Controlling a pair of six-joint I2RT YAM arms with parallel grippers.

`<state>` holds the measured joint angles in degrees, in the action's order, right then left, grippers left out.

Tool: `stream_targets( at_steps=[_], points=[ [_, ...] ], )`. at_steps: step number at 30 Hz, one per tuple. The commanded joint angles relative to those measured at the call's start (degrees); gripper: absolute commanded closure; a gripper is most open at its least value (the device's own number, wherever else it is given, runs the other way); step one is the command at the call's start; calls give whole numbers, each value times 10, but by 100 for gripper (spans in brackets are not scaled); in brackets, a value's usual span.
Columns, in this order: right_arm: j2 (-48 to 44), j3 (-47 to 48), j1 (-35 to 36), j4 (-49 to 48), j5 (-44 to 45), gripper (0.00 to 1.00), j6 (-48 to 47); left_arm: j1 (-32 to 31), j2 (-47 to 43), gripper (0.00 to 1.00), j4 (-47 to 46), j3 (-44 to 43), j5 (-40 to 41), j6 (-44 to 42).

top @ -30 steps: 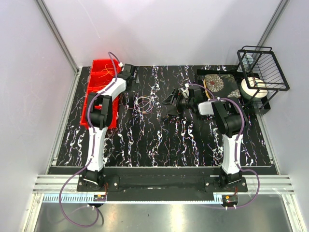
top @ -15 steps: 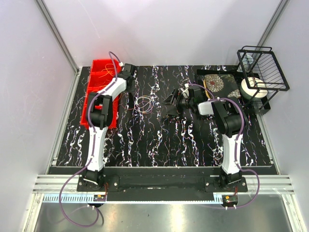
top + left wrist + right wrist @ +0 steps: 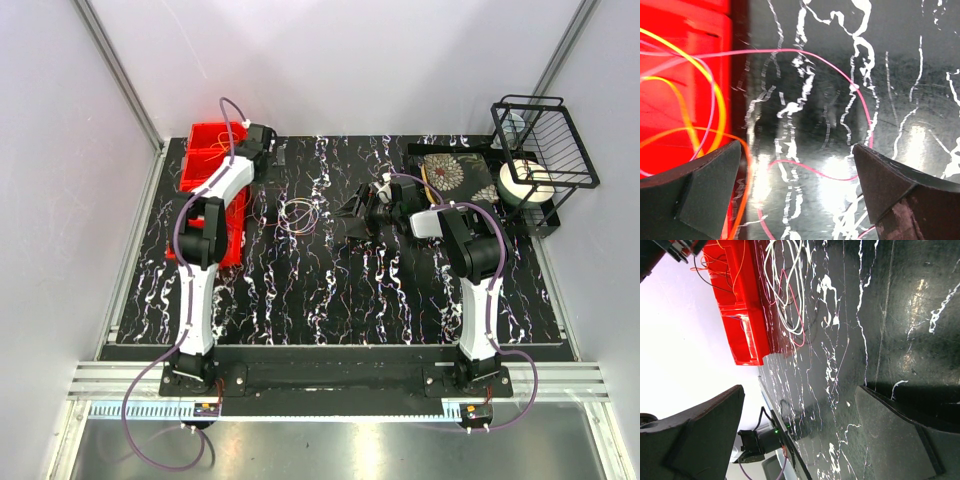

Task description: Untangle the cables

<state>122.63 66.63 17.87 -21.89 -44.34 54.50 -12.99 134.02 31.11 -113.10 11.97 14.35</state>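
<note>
Item: cables (image 3: 297,213), a loose coil flat on the tabletop (image 3: 330,300), left of centre, roughly round with no clear long axis. More strands lie in the red bin (image 3: 200,165), far left. My right fingers (image 3: 350,220) are wide open and empty, aimed left at the coil. My left fingers (image 3: 277,157) are wide open and empty above a pink strand (image 3: 860,100) beside the bin, with the coil on their near side. Neither arm is clearly nearer.

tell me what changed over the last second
The left arm swung slightly toward the far edge and its own left, so the left gripper now hangs over the rim of the red plastic bin, jaws open, a thin pink wire lying loose beneath. The tangle of thin coloured wire loops on the black marbled table and the open right gripper stayed put.
</note>
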Motion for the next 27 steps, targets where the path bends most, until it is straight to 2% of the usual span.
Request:
stream_targets(
  at_steps=[1, 6, 9, 15, 20, 27],
  points=[
    [27, -6, 1, 36, 16, 0, -12, 7, -63, 1, -20, 22, -36, -57],
    [30, -7, 1, 31, 13, 0, -7, 6, -48, 2, -20, 31, -70, -78],
    [31, -6, 1, 29, 12, 0, -5, 7, -35, 8, -4, 10, -77, -76],
    [37, -4, 1, 26, 10, 0, -4, 3, -101, 1, -54, 79, -152, -71],
    [38, -5, 2, 21, 7, 0, 2, 1, -105, 1, -54, 84, -135, -85],
    [44, -5, 2, 13, 0, 0, 7, 1, -38, 4, -16, 24, -109, -93]
  ],
)
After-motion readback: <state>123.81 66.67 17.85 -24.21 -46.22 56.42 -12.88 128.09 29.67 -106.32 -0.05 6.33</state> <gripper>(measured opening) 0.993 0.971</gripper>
